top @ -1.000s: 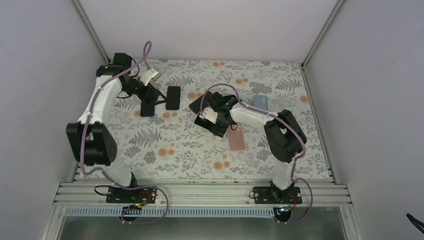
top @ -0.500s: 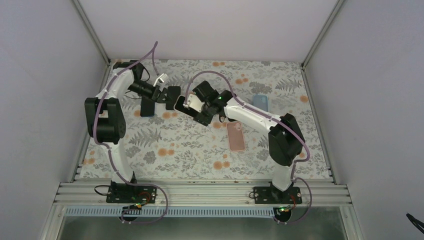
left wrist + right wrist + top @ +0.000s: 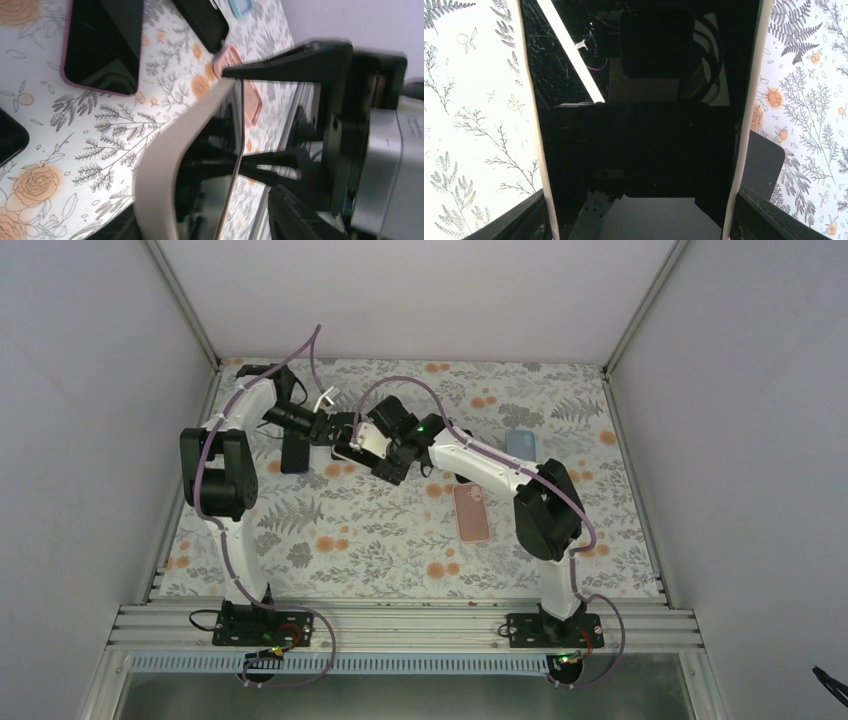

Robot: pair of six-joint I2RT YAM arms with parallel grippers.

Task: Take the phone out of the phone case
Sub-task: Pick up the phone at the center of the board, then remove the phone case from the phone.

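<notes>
The phone (image 3: 639, 115) has a dark glass face and sits in a cream phone case (image 3: 531, 125) whose rims show along both long sides. My right gripper (image 3: 639, 220) is shut on it across its width and holds it off the table at back centre (image 3: 352, 447). My left gripper (image 3: 335, 430) has come up against the far end of the phone. In the left wrist view its upper finger (image 3: 280, 60) touches the case's corner (image 3: 165, 150). The lower finger (image 3: 300, 215) stands beside the phone's edge, and I cannot see whether the pair clamps anything.
On the flowered table (image 3: 350, 530) lie a dark blue phone (image 3: 294, 455), a pink case (image 3: 472, 512) and a light blue case (image 3: 520, 444). A phone in a purple case (image 3: 102, 45) and a black phone (image 3: 202, 20) lie below my left wrist. Walls close in three sides.
The right arm carried the phone up and left across the table. The left arm swung right to meet it, and its jaws narrowed from wide open.
</notes>
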